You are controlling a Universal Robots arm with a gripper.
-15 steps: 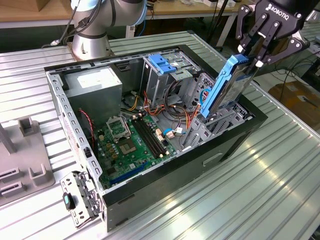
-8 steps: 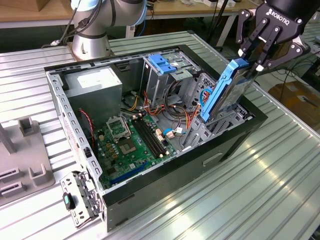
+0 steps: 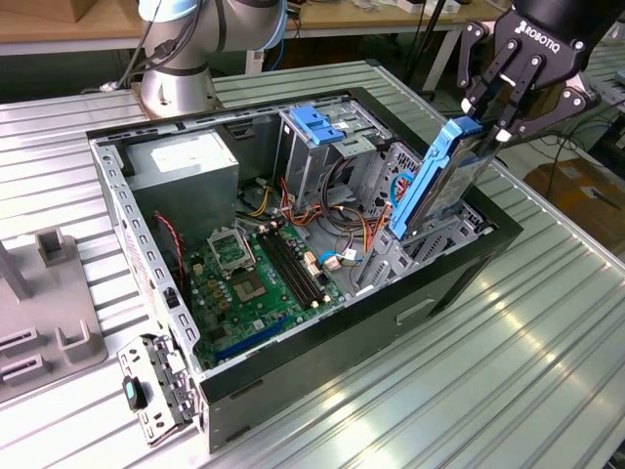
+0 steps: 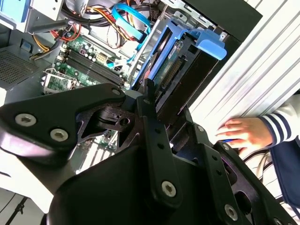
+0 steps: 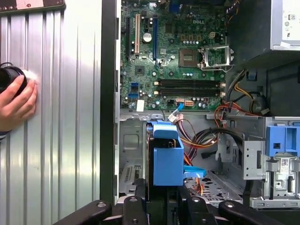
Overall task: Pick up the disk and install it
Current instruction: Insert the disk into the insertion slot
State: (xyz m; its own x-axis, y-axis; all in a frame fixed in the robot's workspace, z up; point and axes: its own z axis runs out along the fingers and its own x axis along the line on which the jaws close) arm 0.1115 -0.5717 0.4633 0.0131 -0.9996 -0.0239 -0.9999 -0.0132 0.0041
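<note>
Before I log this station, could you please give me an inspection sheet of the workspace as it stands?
Surface: ribbed metal table, with an open computer case lying on it.
Job's things: disk in its blue carrier, tilted, lower end inside the case, upper end sticking out above the rim.
Clutter: grey fixture at the exterior view's left; blue bracket on the drive cage.
Grippers: gripper shut on the disk's upper end.
Cables: coloured wire bundle and blue flat cable inside the case, close to the disk.
Surroundings: a person's hand on the table beside the case; robot base behind the case.
</note>
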